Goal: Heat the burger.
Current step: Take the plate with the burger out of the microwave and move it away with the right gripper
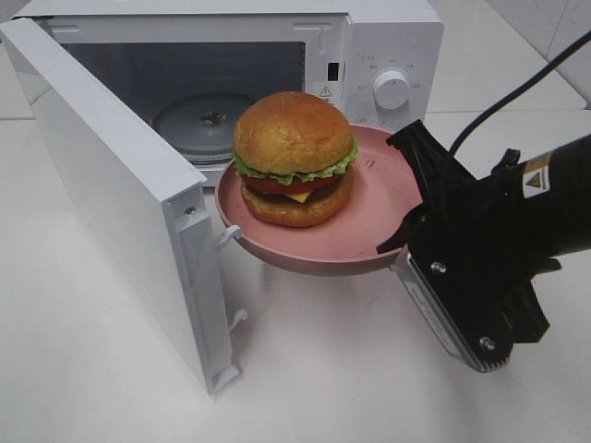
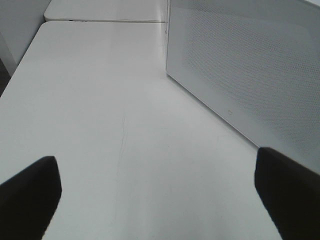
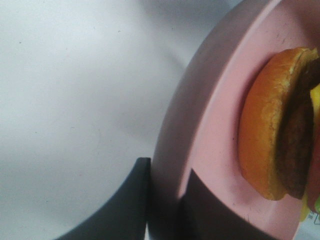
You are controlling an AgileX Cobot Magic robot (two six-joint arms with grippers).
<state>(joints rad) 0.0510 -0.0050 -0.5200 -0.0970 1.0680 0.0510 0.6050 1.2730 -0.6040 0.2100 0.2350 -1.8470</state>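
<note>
The burger (image 1: 294, 157), with golden bun, green lettuce, tomato, cheese and dark patty, sits on a round pink plate (image 1: 365, 235). My right gripper (image 1: 413, 198) is shut on the plate's right rim and holds it in the air in front of the open white microwave (image 1: 388, 55). In the right wrist view the fingers (image 3: 131, 200) pinch the plate rim (image 3: 200, 130), with the burger (image 3: 272, 125) beside them. My left gripper (image 2: 157, 185) is open and empty above the white table, next to the microwave door's outer face (image 2: 250, 65).
The microwave door (image 1: 120, 185) stands swung open to the left, its edge close to the plate. A glass turntable (image 1: 203, 120) lies inside the cavity. A control dial (image 1: 391, 89) is on the right panel. The white table (image 1: 323, 369) lies below.
</note>
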